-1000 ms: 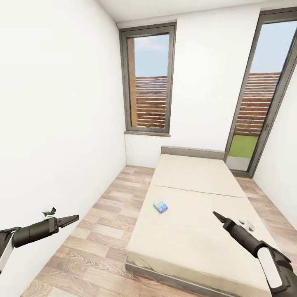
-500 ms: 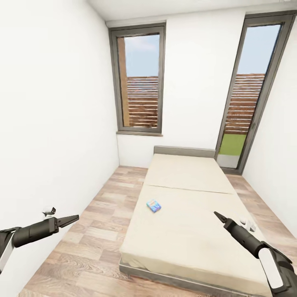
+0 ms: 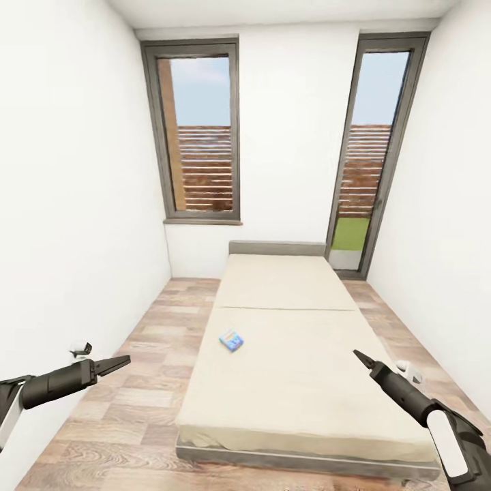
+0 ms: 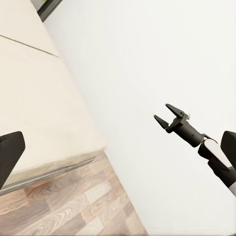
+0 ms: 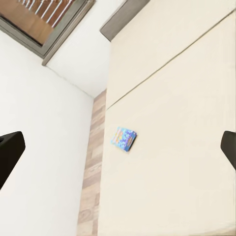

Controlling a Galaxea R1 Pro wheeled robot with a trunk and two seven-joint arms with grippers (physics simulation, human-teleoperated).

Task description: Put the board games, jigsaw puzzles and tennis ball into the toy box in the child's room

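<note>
- The head camera has swung since a second ago, so the bed (image 3: 300, 368) now sits squarely in mid-frame.
- A small blue board game (image 3: 232, 339) lies flat left of centre, corners turned diagonally to the bed's edges.
- Left gripper (image 3: 121, 361): fingers parted, empty; right gripper (image 4: 167, 114): parted, empty.
</note>
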